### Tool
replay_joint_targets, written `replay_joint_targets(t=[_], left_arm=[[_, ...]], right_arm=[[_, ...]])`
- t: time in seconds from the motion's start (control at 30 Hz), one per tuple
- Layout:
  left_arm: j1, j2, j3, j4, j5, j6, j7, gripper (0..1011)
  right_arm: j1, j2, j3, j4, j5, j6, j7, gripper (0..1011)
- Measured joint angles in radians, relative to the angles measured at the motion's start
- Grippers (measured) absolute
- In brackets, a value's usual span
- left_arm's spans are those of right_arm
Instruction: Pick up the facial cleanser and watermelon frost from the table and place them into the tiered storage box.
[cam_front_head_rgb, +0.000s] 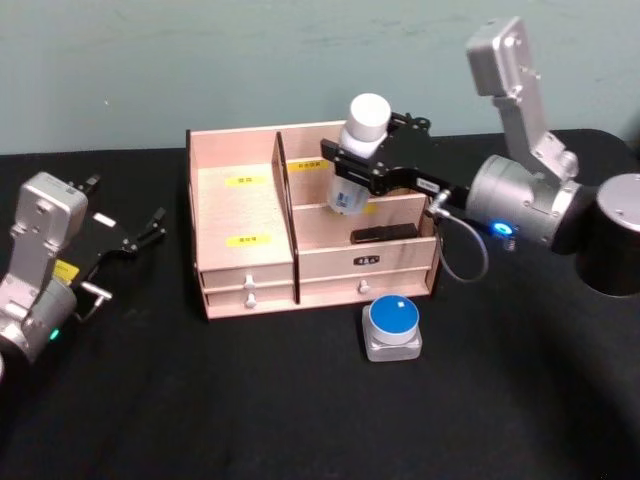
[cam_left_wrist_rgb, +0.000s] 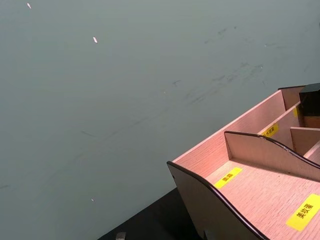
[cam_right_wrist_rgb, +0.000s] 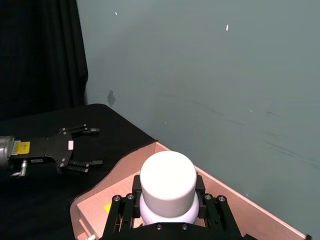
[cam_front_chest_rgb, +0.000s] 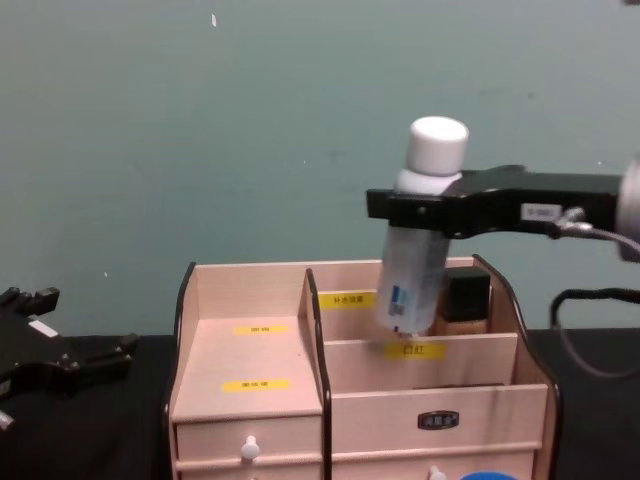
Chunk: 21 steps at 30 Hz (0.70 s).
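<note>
- Round blue-lidded jar (cam_front_head_rgb: 392, 328) in a grey square base sits on the black-cloth table (cam_front_head_rgb: 300, 420), just in front of the box's right-hand drawers, with nothing touching it.
- Light wooden tiered storage box (cam_front_head_rgb: 330, 262) with dark edges, yellow labels and white-knobbed drawers stands mid-table, open side up.
- Above the box's rear right section: right pincer (cam_front_head_rgb: 358, 165), reaching in from the right, clamped on a white-capped bottle (cam_front_head_rgb: 346, 192) with a blue-printed label. The grip is just below the cap.
- Bottle is cap-up and tilted, base low at the rear right compartment near its yellow label. Cannot tell if the base touches the compartment floor.
- Small black-topped item (cam_front_head_rgb: 383, 235) sits in a right-hand compartment, just beside the bottle's base in the chest view.
- Off to the left: left pincer (cam_front_head_rgb: 140, 235), low over the table and well apart from the box, fingers spread wide, holding nothing.
</note>
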<state>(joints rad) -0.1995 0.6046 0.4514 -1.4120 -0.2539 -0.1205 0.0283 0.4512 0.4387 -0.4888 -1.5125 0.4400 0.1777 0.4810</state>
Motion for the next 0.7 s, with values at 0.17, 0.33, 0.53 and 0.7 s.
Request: replay_joint_targets(t=[0.17, 0.33, 0.53, 0.7], left_arm=[[0.0, 0.0, 0.0, 0.0, 0.0, 0.0, 0.0, 1010], [0.0, 0.0, 0.0, 0.0, 0.0, 0.0, 0.0, 1010], [0.0, 0.0, 0.0, 0.0, 0.0, 0.0, 0.0, 1010], [0.0, 0.0, 0.0, 0.0, 0.0, 0.0, 0.0, 1010]], right_arm=[[0.034, -0.04, -0.017, 0.061, -0.014, -0.011, -0.006, 592], [0.06, -0.067, -0.029, 0.11, -0.029, -0.023, -0.006, 592], [0.093, -0.104, -0.037, 0.177, -0.044, -0.042, -0.007, 592], [0.118, -0.131, -0.038, 0.228, -0.056, -0.055, -0.008, 592]])
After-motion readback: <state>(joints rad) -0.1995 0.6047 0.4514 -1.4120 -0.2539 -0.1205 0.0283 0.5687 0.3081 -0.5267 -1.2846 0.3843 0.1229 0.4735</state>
